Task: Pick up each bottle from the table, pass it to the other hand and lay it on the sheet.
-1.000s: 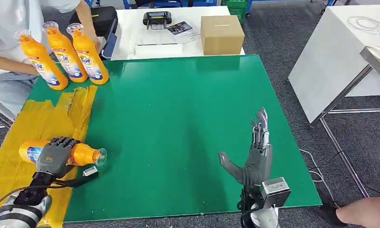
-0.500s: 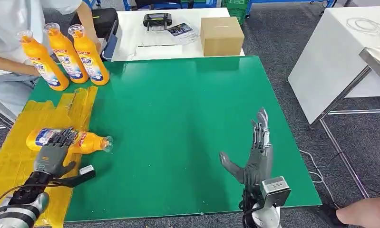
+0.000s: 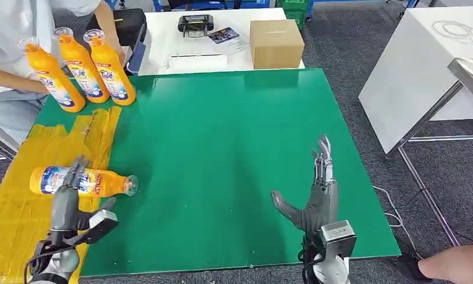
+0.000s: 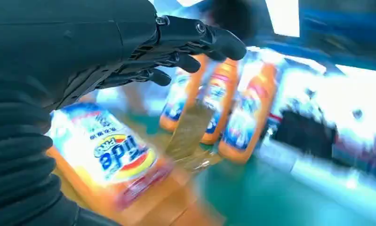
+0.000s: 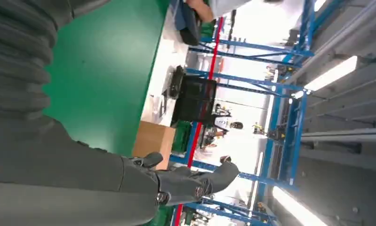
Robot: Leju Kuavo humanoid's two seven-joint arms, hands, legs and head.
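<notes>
- An orange plastic detergent bottle with a blue-and-white label (image 3: 80,181) lies on its side on the yellow taped sheet (image 3: 21,201), which covers the left edge of the green counter (image 3: 222,160); its clear cap points toward the green surface.
- The left hand (image 3: 68,198) hovers just near-side of that lying bottle, fingers spread and gripping nothing; its fingertips overlap the bottle in the head view, and whether they touch it I cannot tell.
- In the blurred left wrist view, the same bottle (image 4: 106,155) lies under the dark fingers (image 4: 176,42) with a gap between them.
- Three more upright orange bottles (image 3: 80,68) stand in a row at the far left corner of the counter, just beside a person in a light top (image 3: 9,35).
- The right hand (image 3: 317,195) is released and flat, fingers stretched out, above the near right part of the counter, holding nothing.
- A brown cardboard box (image 3: 275,42) sits on a white table (image 3: 163,35) beyond the far edge.
</notes>
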